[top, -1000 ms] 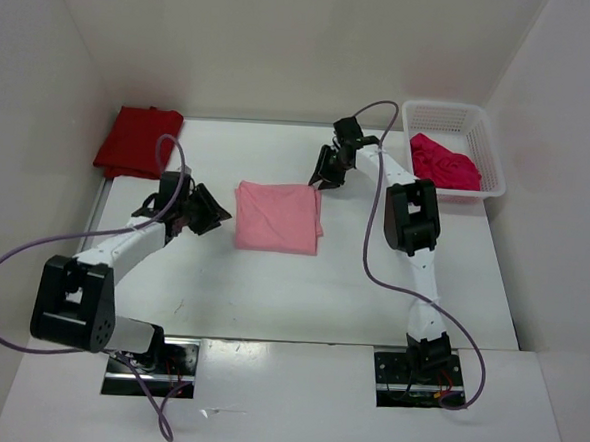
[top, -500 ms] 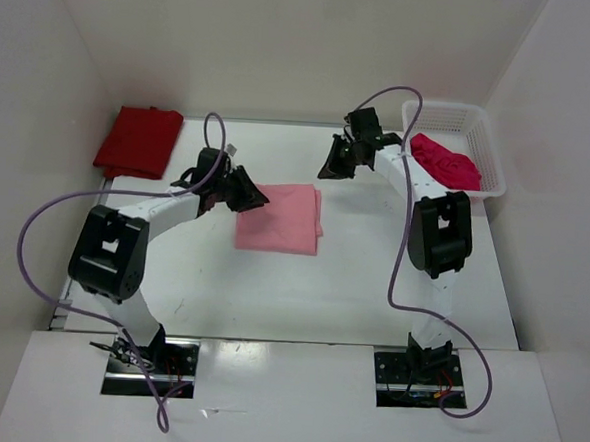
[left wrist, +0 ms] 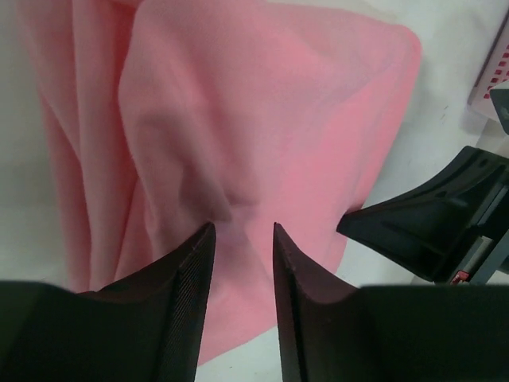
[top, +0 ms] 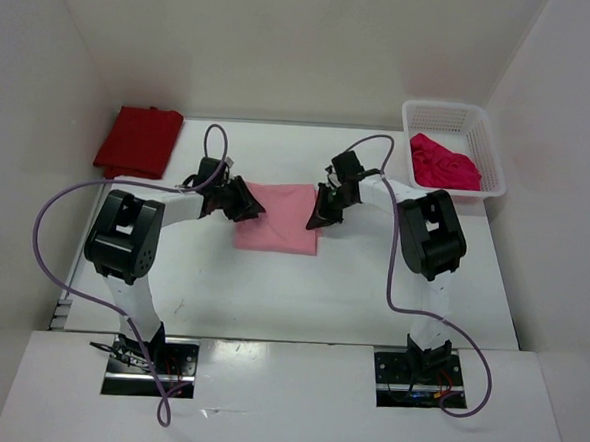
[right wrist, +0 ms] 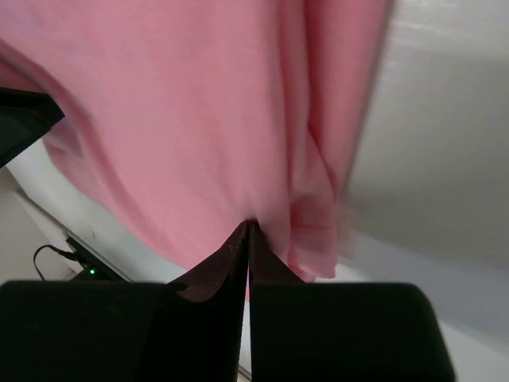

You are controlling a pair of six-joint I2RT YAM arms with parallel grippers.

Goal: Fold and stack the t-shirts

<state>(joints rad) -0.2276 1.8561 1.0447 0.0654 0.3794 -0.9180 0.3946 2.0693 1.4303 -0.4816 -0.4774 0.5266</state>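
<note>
Now I'm closing both arms inward onto the light pink t-shirt (top: 275,225) lying mid table (top: 271,290). My right gripper (right wrist: 248,223) is pinching its right edge. My left gripper (left wrist: 242,229) is sitting narrow astride a pucker, grip unclear.

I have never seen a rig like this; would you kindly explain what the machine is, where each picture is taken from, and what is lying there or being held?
This is a robot with a left arm and a right arm, bolted at the near edge of a white table. The wide picture looks down from above and behind them. The other two come from cameras on the wrists, looking past the left gripper and the right gripper. A folded light pink t-shirt lies in the middle, a dark red t-shirt at the far left corner, and a crimson t-shirt in a white basket. The right gripper is shut on the light pink t-shirt's edge; the left gripper touches its other side, jaws slightly apart.
</note>
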